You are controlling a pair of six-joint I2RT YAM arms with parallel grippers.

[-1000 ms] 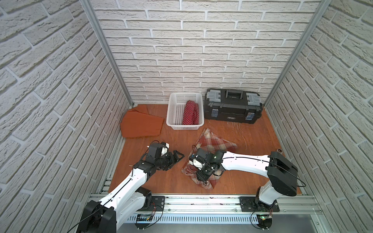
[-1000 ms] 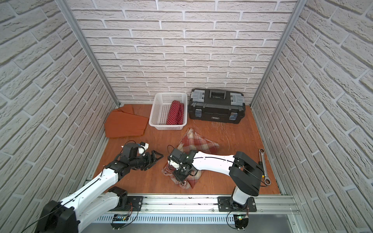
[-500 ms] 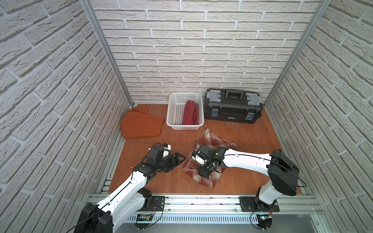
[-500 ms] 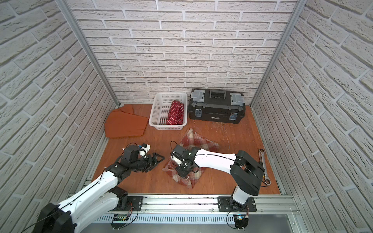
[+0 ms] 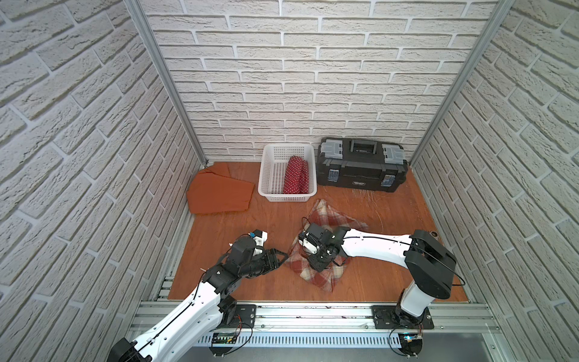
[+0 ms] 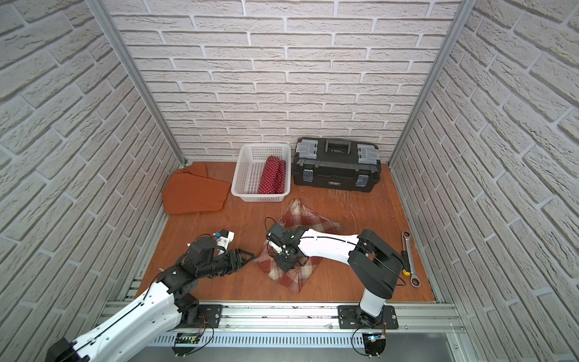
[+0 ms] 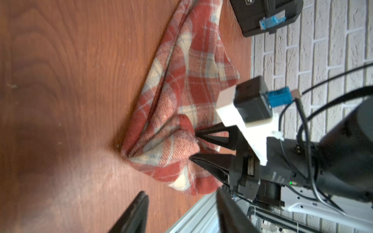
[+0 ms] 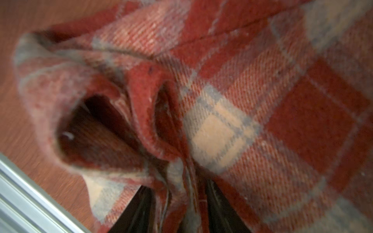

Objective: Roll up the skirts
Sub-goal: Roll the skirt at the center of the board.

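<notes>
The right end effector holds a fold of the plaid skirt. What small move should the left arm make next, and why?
Probably ease the left end effector forward onto the nearest edge of the plaid skirt and close on it. Its jaws stand apart and empty beside the cloth, while the right end effector pinches a bunched fold; a second grip should help the roll.

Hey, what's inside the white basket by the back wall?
One rolled dark red polka-dot skirt lies in the white mesh basket, along the side nearer the black toolbox. The remaining floor looks bare. Anything beneath the roll is hidden.
</notes>
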